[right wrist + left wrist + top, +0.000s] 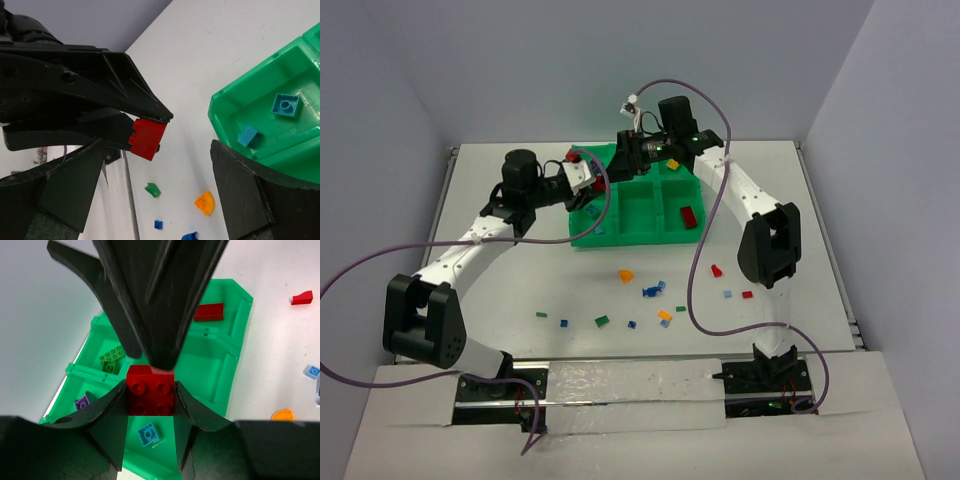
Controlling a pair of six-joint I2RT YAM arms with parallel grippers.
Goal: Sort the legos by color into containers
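My left gripper [150, 387] is shut on a red two-by-two brick [150, 397], holding it over the left end of the bright green tray [620, 238]. My right gripper [159, 150] stands open and wide, right beside the left one; the red brick [147, 137] shows between its fingers without touching them. One right finger [150, 305] hangs just above the brick. The compartments hold a green brick [112, 360], a purple plate [81, 402], a light blue plate [148, 434] and a dark red brick [209, 312].
Loose legos lie on the white table in front of the tray: an orange one [626, 274], a blue one [648, 291], a red one [716, 270], a green one [602, 321] and several more. Both arms cross above the tray's back left.
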